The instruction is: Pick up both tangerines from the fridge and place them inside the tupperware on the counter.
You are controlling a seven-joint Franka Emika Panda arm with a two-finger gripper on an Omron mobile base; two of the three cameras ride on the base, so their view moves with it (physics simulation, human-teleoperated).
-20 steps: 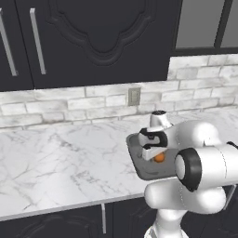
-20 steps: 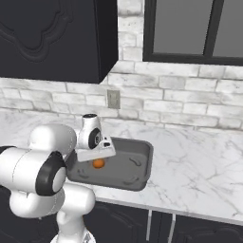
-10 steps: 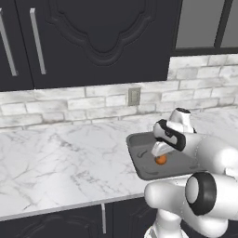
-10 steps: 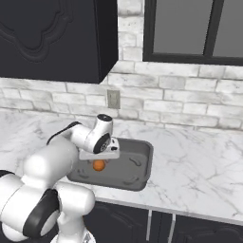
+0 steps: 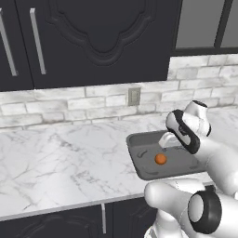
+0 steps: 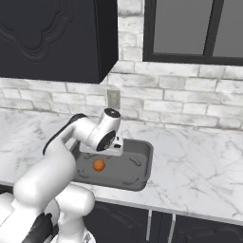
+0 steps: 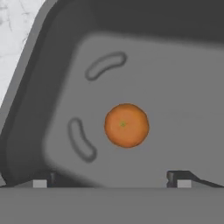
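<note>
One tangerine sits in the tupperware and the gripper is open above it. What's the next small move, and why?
Probably lift the gripper straight up and clear of the tupperware. Its jaws stand open, and the tangerine rests free on the container floor, so this drop looks done. I see just one tangerine inside.

White marble counter (image 5: 60, 162) with grey veins, dark grey tupperware (image 5: 139, 162) flat on it near the front edge, directly below the jaws, one tangerine (image 7: 126, 125) inside
</note>
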